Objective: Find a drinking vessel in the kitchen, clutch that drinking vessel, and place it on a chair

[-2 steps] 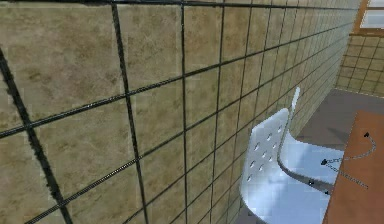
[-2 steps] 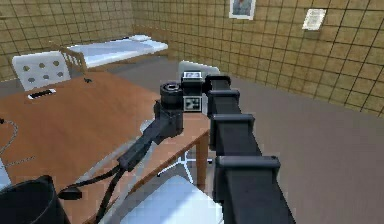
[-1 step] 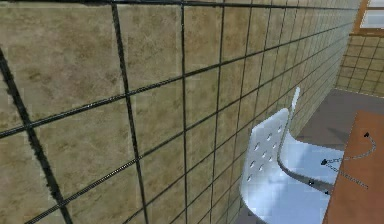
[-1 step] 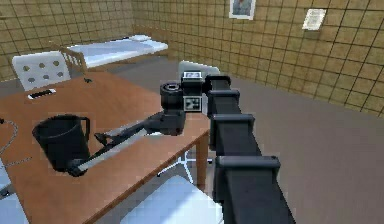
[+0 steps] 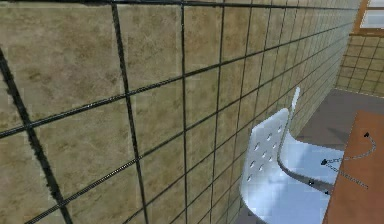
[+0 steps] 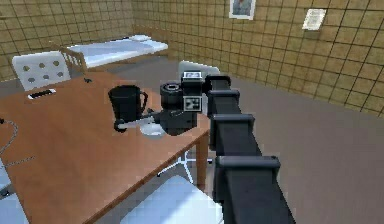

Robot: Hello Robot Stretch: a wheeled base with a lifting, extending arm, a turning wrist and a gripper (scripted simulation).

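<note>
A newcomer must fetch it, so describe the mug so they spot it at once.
Look for the big brown wooden table. Near its right edge, just left of the pincer at the dark arm's end, is the mug. It is black and tall with a handle, unlike the small flat thing farther left on the tabletop.

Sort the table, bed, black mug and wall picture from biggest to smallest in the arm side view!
1. table
2. bed
3. black mug
4. wall picture
The mug sits nearer the camera, so those last two are unsure.
</note>
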